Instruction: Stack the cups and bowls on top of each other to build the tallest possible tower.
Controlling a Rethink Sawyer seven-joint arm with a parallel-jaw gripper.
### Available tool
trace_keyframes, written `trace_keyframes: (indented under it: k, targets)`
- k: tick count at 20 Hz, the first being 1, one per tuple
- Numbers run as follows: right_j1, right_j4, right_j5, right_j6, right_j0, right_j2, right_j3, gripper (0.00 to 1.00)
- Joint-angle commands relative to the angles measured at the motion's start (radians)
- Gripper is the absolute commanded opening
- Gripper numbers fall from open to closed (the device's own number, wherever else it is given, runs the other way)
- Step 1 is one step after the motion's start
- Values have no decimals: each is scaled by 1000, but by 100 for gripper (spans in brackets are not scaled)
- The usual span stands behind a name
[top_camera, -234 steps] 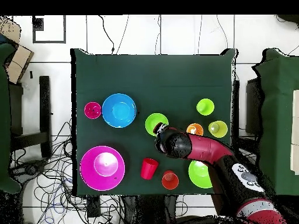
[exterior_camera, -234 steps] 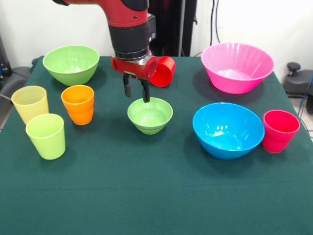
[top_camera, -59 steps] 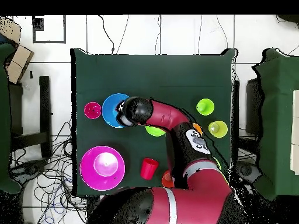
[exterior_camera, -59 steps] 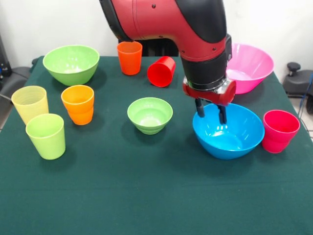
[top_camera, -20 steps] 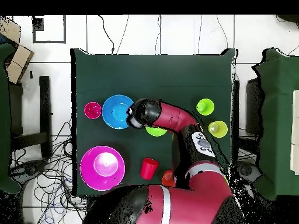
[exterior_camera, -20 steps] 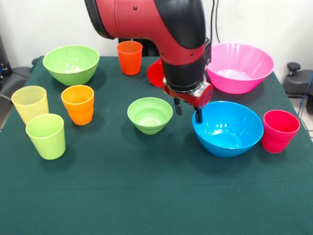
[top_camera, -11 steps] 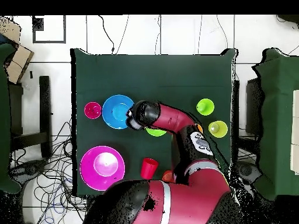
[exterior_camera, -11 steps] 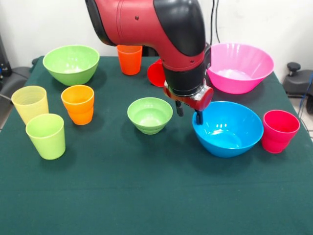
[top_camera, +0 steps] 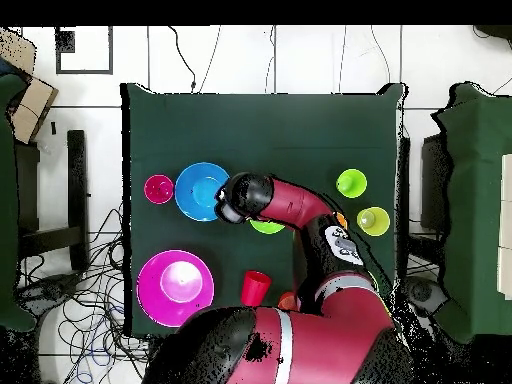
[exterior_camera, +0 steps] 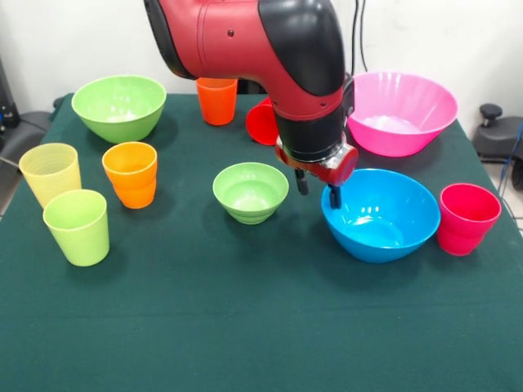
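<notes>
Gripper (exterior_camera: 319, 191) hung open and empty, fingers spread, one finger at blue bowl's (exterior_camera: 384, 217) near-side rim at its 10 o'clock, other over cloth between blue bowl and small green bowl (exterior_camera: 250, 192). No tower built; all pieces stood apart on green tablecloth (exterior_camera: 245, 327). Front view: pink bowl (exterior_camera: 399, 111) at 1 o'clock of blue bowl; pinkish-red cup (exterior_camera: 467, 217) touching blue bowl at 3 o'clock. Large green bowl (exterior_camera: 118, 106) far at 10 o'clock of small green bowl. Orange cup (exterior_camera: 131, 173), yellow cup (exterior_camera: 51, 173), lime cup (exterior_camera: 77, 226) clustered at 9 o'clock. Second orange cup (exterior_camera: 216, 98) and red cup (exterior_camera: 261, 122), partly hidden behind arm, at 12 o'clock.
</notes>
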Motion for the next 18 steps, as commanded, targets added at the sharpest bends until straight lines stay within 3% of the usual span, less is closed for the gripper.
trace_keyframes:
  k: [1,18]
  targets:
    - [33,-18,-82,26,7,87,-4,100]
    - [72,-17,-105,26,8,88,-32,100]
